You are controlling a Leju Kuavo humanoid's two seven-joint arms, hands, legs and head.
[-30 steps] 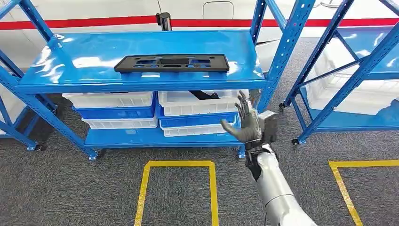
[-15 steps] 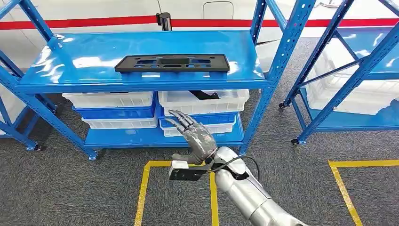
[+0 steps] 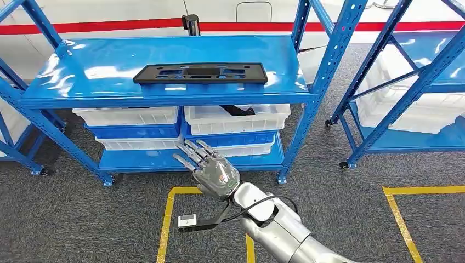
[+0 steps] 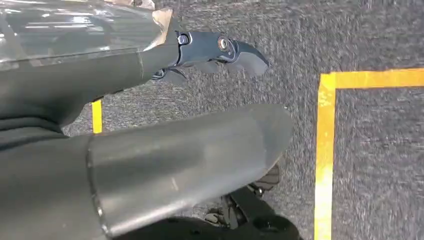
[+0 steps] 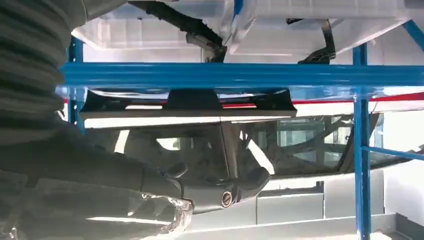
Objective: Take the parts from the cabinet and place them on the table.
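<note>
1. The right hand point(image 3: 215, 171) is reaching out in front of the blue rack point(image 3: 164, 97), palm down, with its fingers point(image 3: 189, 155) spread apart and nothing in them; it is released and touching nothing.
2. Its fingertips are pointing toward the lower tier of the rack, in front of the stacked white bins point(image 3: 236, 119) and the blue bins point(image 3: 230, 138) between them, but apart from them.
3. A flat black part point(image 3: 200, 73), long and rectangular with cut-out slots, is lying on the top shelf of the blue rack, well above and beyond the right hand, with nothing touching it.
4. Another dark part point(image 3: 237, 110) is sticking up out of the upper right white bin on the lower tier.
5. In the right wrist view, the flat black part point(image 5: 187, 102) is showing against the blue shelf edge, and the right hand point(image 5: 150, 192) is lying across the foreground with a dark fingertip point(image 5: 250, 182) extended, gripping nothing.
6. The left hand point(image 4: 150, 150) is hanging over grey carpet point(image 4: 380, 150) marked with yellow tape lines point(image 4: 326, 150); a dark finger point(image 4: 220, 50) is extending straight and nothing is in the hand, though I cannot tell how the other fingers are lying.
7. A second blue rack point(image 3: 406, 82) holding white bins is standing to the right, on the same grey carpet.
8. A small white camera on a black bracket point(image 3: 200, 222) is fixed to the right wrist.
</note>
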